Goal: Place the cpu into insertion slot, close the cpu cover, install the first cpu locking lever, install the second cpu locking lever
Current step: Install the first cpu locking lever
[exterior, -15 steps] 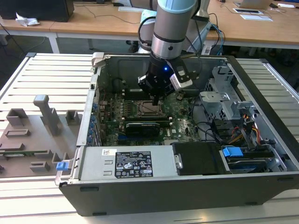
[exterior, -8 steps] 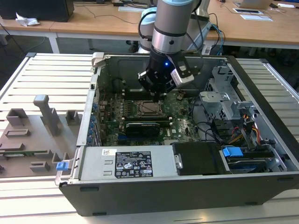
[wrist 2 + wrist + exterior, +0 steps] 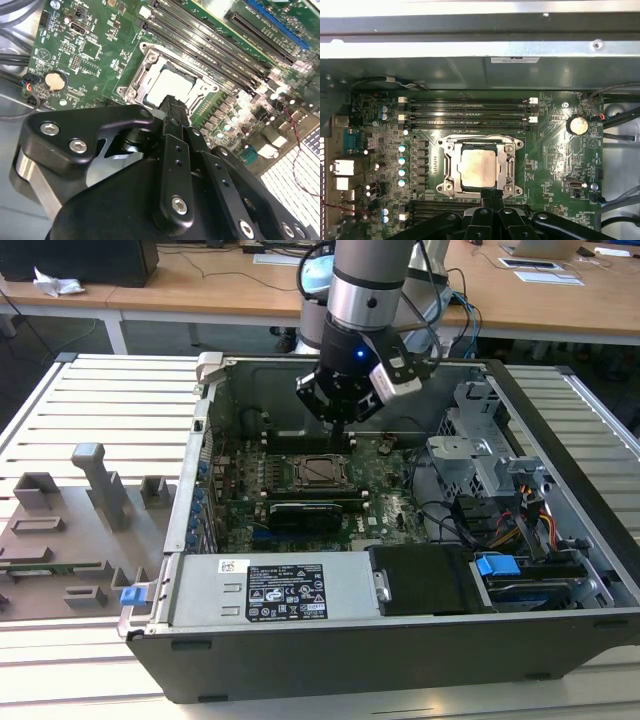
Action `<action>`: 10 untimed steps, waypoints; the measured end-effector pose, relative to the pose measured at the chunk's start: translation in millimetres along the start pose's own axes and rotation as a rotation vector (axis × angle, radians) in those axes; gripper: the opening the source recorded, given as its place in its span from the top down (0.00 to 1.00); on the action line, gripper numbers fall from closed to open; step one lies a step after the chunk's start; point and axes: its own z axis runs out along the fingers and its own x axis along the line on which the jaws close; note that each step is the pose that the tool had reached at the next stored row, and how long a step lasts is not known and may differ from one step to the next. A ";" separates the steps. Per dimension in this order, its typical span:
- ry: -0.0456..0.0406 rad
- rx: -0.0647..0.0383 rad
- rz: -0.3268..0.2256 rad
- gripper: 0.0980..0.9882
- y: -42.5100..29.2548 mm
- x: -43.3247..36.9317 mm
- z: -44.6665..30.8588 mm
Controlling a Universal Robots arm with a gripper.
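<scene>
I work in a robotics lab or workshop: an opened computer case (image 3: pixel 400 570) lies on my slatted metal worktop (image 3: pixel 100 400), grey fixture blocks (image 3: pixel 70 530) alongside, wooden desks (image 3: pixel 200 285) behind.

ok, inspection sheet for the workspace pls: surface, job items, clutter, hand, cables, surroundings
Surface: slatted white table carrying the open PC case.
Job items: cpu seated in the insertion slot; cpu cover down around it.
Clutter: grey fixture blocks on the exterior view's left.
Hand: hand shut, tips at the socket's edge, holding nothing.
Cables: bundle by the drive bays.
Surroundings: wooden desks behind.
</scene>
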 end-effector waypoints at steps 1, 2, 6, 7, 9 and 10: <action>0.0000 0.000 0.000 0.99 0.0 0.1 -1.5; -0.0001 0.000 0.000 0.99 0.0 0.1 -1.6; -0.0001 0.000 0.000 0.99 0.0 0.1 -1.8; -0.0001 0.000 0.000 0.99 0.0 0.1 -1.8; -0.0001 0.000 0.000 0.99 0.0 0.1 -1.9; 0.0000 0.000 0.000 0.99 0.0 0.1 -1.9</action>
